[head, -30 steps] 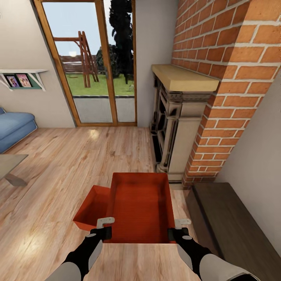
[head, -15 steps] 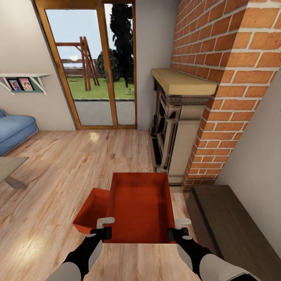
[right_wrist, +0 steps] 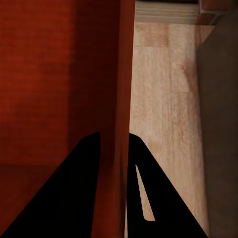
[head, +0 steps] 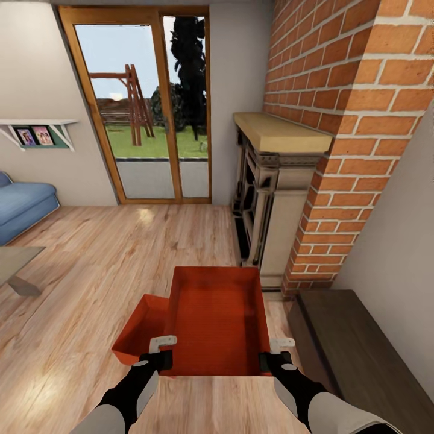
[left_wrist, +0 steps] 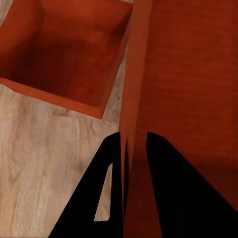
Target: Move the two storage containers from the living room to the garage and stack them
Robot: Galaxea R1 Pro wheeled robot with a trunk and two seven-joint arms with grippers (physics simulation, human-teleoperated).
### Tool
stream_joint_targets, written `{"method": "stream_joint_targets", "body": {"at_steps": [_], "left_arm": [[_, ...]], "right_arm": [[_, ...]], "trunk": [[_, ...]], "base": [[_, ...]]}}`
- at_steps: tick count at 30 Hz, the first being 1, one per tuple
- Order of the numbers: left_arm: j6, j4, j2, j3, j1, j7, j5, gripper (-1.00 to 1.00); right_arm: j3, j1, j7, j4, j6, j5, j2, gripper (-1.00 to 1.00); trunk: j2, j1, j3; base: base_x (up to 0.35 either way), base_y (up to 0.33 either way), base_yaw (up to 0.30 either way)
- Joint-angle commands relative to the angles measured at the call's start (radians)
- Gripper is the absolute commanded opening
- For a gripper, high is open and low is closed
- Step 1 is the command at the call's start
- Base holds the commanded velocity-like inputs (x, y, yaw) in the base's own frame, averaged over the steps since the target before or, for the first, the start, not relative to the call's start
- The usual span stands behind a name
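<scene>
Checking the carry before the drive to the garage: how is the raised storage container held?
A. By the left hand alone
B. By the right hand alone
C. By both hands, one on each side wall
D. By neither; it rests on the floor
C: the left hand and right hand each pinch a side wall of the raised storage container, as both wrist views show.

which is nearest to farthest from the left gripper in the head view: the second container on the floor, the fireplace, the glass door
1. Second container, on the wood floor just beyond the left gripper, beside the held container.
2. Fireplace, ahead to the right against the brick wall.
3. Glass door, at the far end of the room.
</scene>
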Motion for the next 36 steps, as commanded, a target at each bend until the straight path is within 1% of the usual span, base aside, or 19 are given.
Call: {"method": "stream_joint_targets", "body": {"at_steps": [1, 36], "left_arm": [[0.007, -0.006, 0.011, 0.010, -0.001, 0.020, -0.020, -1.00], [0.007, -0.007, 0.011, 0.010, -0.001, 0.020, -0.020, -1.00]], "right_arm": [[-0.007, -0.001, -0.006, 0.004, -0.005, -0.014, -0.001, -1.00], [-0.007, -0.001, -0.006, 0.004, -0.005, -0.014, -0.001, -1.00]], "trunk": [[-0.002, 0.001, 0.000], [-0.002, 0.001, 0.055]], "base": [[0.000, 0.000, 0.000], [0.000, 0.000, 0.000]]}}
